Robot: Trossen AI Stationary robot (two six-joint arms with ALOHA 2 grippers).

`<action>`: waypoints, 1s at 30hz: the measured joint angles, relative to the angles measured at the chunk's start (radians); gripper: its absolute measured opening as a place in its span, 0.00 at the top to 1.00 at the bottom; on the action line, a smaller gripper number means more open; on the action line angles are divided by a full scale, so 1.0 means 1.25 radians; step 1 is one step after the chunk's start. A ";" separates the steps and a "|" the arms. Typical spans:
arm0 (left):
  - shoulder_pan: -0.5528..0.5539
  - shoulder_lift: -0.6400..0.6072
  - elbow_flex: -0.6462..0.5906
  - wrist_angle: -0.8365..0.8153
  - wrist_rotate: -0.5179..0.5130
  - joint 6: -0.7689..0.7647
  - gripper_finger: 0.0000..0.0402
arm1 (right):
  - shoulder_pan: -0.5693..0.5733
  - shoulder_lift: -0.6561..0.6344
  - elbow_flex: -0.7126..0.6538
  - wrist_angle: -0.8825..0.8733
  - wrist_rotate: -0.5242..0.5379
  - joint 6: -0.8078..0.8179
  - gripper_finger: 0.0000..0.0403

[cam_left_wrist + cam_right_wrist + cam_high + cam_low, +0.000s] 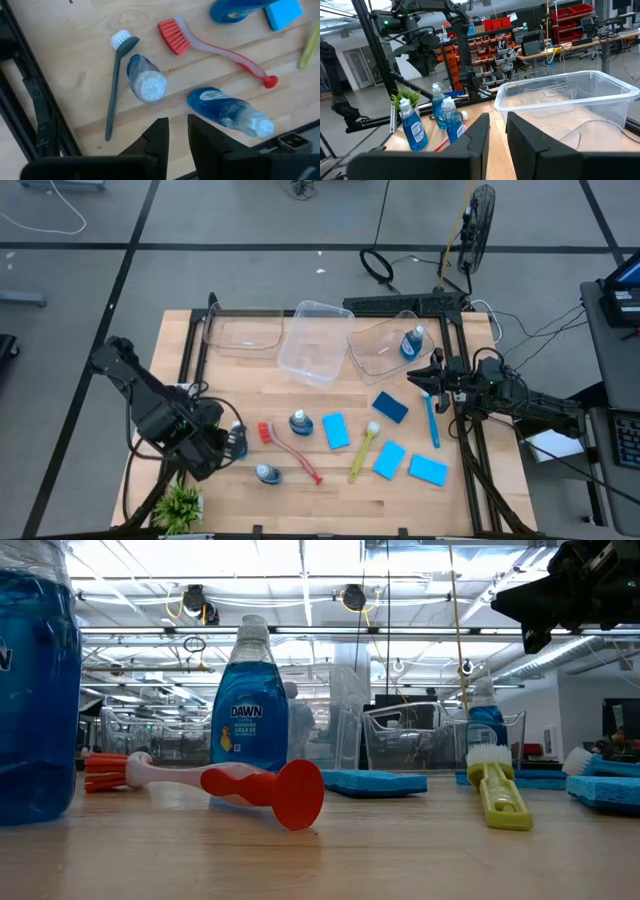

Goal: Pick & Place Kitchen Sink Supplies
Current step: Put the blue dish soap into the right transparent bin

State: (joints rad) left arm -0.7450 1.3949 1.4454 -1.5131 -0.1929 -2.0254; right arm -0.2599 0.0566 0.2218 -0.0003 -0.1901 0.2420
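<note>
Under our left gripper (176, 131), whose fingers hang slightly parted and grasp nothing, lie a bottle (146, 80) standing upright and the grey brush (116, 85) just beside it; a second bottle (230, 111) stands upright too, a little to the other side of the fingertips. We judge the arm is poised above this cluster to choose its next pick. Farther out from that gripper sit the red brush (290, 448), a third bottle (300, 423), the yellow brush (363, 450) and the sponges (335, 431), all loose on the table (340, 498).

Our right gripper (428, 377) hovers with narrowly parted fingers holding nothing, just beside the bin (388, 346) that holds the fourth bottle (411, 342); we take it that it stands here because this bin is its drop point. The blue brush (432, 420) lies close below it. Beyond that bin, two more bins (315, 340) look empty
</note>
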 joint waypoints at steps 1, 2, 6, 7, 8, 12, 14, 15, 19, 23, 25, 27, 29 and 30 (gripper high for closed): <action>-0.002 0.005 0.000 0.000 0.000 0.000 0.81 | 0.000 0.000 0.000 0.000 0.000 0.000 0.86; -0.003 0.009 0.000 0.000 -0.001 -0.001 0.80 | 0.000 0.000 0.000 0.000 0.000 0.000 0.86; -0.003 0.017 0.000 -0.002 -0.023 -0.024 0.71 | 0.000 0.000 0.000 0.000 0.000 0.000 0.86; -0.003 0.017 0.000 -0.003 -0.027 -0.024 0.67 | 0.000 0.000 0.000 0.000 0.000 0.000 0.86; -0.003 0.017 0.000 -0.003 -0.028 -0.024 0.64 | 0.000 0.000 0.000 0.000 0.000 0.000 0.86; -0.002 0.020 -0.001 -0.002 -0.029 -0.013 0.52 | 0.000 0.000 0.000 0.000 0.000 0.000 0.86; -0.002 0.023 -0.011 -0.001 -0.028 -0.021 0.48 | 0.000 0.000 0.000 0.000 0.000 0.000 0.86; -0.002 0.024 -0.020 0.002 -0.027 -0.027 0.47 | 0.000 0.000 0.000 0.000 0.000 0.000 0.86; 0.004 0.023 -0.062 0.050 -0.010 -0.039 0.44 | 0.000 0.000 0.000 0.000 0.000 0.000 0.86; 0.013 0.023 -0.088 0.081 0.005 -0.040 0.45 | 0.000 0.000 0.000 0.002 0.001 0.000 0.86; 0.018 0.023 -0.098 0.088 0.005 -0.039 0.46 | 0.000 0.000 0.000 0.002 0.001 0.000 0.86; 0.022 0.023 -0.105 0.091 0.005 -0.039 0.48 | 0.000 0.000 0.000 0.003 0.001 0.000 0.86; 0.025 0.023 -0.110 0.091 0.007 -0.039 0.50 | 0.000 0.000 0.000 0.002 0.001 0.000 0.86; 0.027 0.023 -0.110 0.091 0.007 -0.039 0.52 | 0.000 0.000 0.000 0.002 0.001 0.002 0.86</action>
State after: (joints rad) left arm -0.7108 1.4239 1.3075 -1.3997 -0.1844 -2.0739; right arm -0.2596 0.0566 0.2222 0.0029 -0.1894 0.2449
